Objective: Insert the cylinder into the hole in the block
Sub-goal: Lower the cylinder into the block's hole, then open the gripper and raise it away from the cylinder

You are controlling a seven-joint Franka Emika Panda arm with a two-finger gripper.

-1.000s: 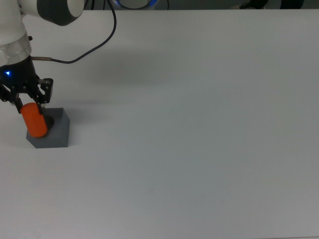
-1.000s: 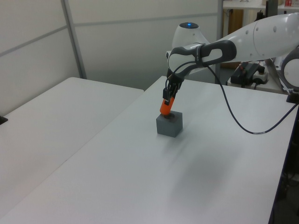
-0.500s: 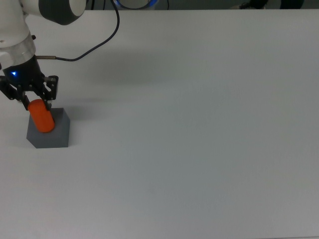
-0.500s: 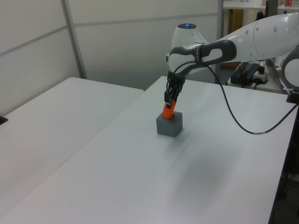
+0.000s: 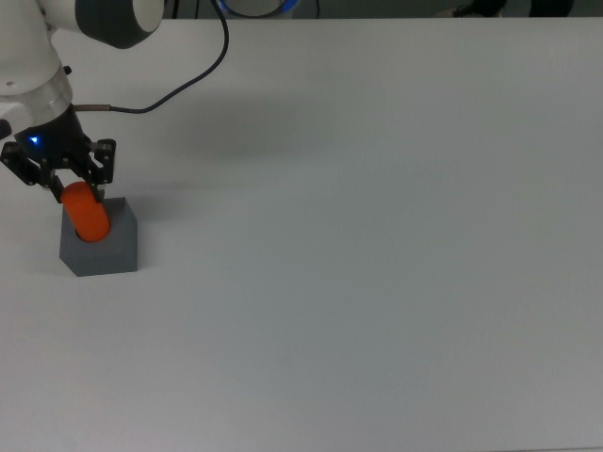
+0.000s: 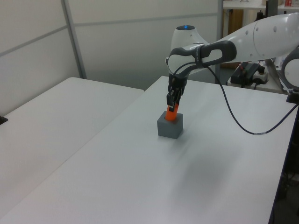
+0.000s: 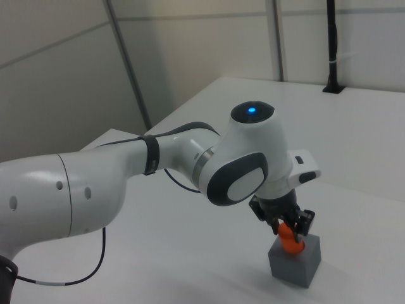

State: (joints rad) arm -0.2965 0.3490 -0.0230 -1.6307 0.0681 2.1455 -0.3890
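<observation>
The orange cylinder [image 5: 87, 216] stands nearly upright with its lower end sunk into the top of the dark grey block [image 5: 102, 250] at the top view's left edge. The hole itself is hidden under it. My gripper [image 5: 75, 185] is right above the block, shut on the cylinder's upper end. In the left view the gripper [image 6: 172, 101] points down at the cylinder [image 6: 171, 114] over the block [image 6: 169, 128]. The right view shows the cylinder [image 7: 287, 243] poking out of the block [image 7: 295, 260] below the gripper [image 7: 290, 230].
A black cable [image 5: 179, 89] runs from the arm across the white table [image 5: 377, 235] at the top view's upper left. A second white table [image 6: 51, 116] stands at the left view's left, with no gap between the two.
The gripper has swung the cylinder from tilted to nearly upright and lowered it into the block's top. The block has shifted slightly toward the top view's right.
</observation>
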